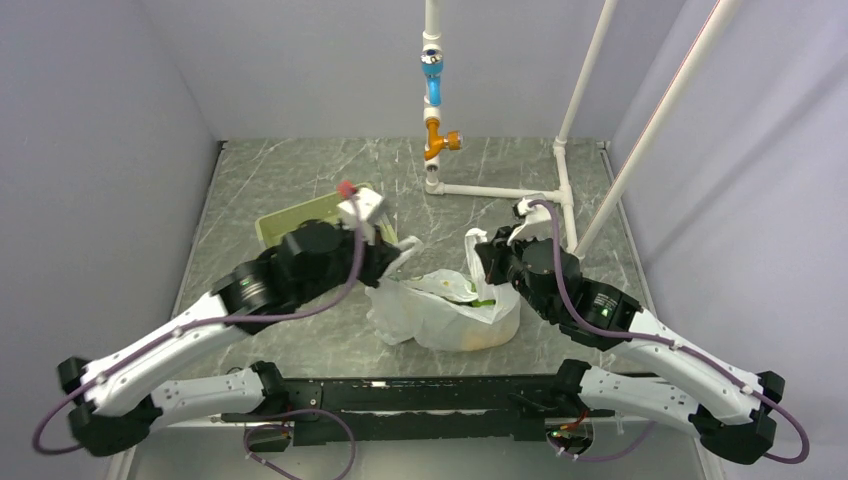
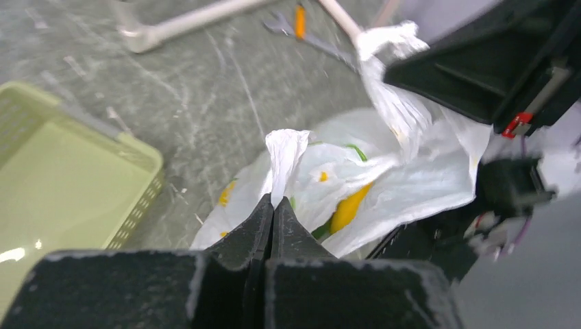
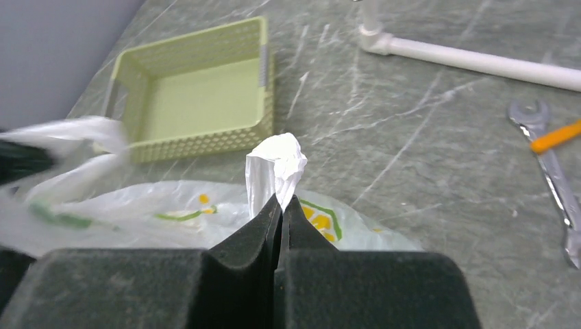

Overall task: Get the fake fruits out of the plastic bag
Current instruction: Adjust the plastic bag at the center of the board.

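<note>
The translucent white plastic bag [image 1: 445,312] with printed citrus slices lies at the table's middle front. My left gripper [image 2: 274,203] is shut on one bunched handle [image 2: 286,154], at the bag's left side [image 1: 400,252]. My right gripper [image 3: 281,202] is shut on the other handle [image 3: 275,166], at the bag's right side [image 1: 478,258]. The two handles are held apart, and the bag's mouth gapes between them. Fake fruits show through the open mouth: a yellow one [image 2: 349,207] and a bit of green [image 1: 483,301]. The other fruits are hidden.
A pale green lattice basket [image 3: 199,96] stands behind the bag at the left, also in the left wrist view [image 2: 62,178]. A white pipe frame [image 1: 500,190] with a blue and orange fitting stands at the back. A spanner [image 3: 551,171] and an orange-handled tool [image 3: 555,136] lie near it.
</note>
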`<state>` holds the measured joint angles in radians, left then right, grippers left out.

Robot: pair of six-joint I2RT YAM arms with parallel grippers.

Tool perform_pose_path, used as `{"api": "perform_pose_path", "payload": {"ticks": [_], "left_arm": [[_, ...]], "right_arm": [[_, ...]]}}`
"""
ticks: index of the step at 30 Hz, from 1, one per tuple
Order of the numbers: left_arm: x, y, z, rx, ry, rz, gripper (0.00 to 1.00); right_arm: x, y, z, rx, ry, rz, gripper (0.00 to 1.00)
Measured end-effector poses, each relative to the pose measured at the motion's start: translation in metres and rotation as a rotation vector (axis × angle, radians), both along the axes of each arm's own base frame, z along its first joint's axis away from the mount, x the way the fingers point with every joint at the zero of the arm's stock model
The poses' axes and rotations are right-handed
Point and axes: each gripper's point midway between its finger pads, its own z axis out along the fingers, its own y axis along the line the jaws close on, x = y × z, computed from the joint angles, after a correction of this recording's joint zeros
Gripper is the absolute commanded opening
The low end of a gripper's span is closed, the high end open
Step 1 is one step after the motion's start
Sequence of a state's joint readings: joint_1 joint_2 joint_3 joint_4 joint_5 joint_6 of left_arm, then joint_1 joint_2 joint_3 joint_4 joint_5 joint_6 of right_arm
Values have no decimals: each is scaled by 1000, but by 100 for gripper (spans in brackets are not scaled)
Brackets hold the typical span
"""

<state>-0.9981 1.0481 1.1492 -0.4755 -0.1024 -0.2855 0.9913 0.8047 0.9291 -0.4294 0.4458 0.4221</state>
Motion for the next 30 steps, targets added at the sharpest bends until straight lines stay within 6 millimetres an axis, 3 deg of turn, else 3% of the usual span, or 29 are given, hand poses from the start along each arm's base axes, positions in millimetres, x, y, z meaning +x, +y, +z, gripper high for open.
{"api": "perform_pose_path", "payload": {"ticks": [3, 7, 12, 15, 18, 22, 24, 27, 30], "left_arm": [[1, 39, 24, -121, -17, 174, 0], [2, 77, 23, -226, 6, 353, 0], [25, 84, 23, -284, 75, 473, 0], [66, 60, 41, -298, 141, 493, 0], [112, 12, 69, -316, 183, 435, 0], [153, -53, 102, -347, 182, 298, 0], [160, -67, 112, -359, 172, 248, 0], [156, -71, 111, -365, 174, 189, 0], [147, -62, 83, -344, 209, 172, 0]], "right_arm": [[10, -18, 3, 13, -10, -117, 0], [24, -50, 15, 21, -48, -272, 0], [58, -95, 57, 6, -101, -483, 0], [84, -120, 86, -1, -115, -587, 0], [102, -133, 101, -38, -110, -645, 0], [98, -135, 115, -52, -119, -621, 0], [87, -137, 120, -37, -129, -596, 0], [61, -139, 124, 12, -150, -526, 0], [32, -134, 110, 52, -153, -410, 1]]}}
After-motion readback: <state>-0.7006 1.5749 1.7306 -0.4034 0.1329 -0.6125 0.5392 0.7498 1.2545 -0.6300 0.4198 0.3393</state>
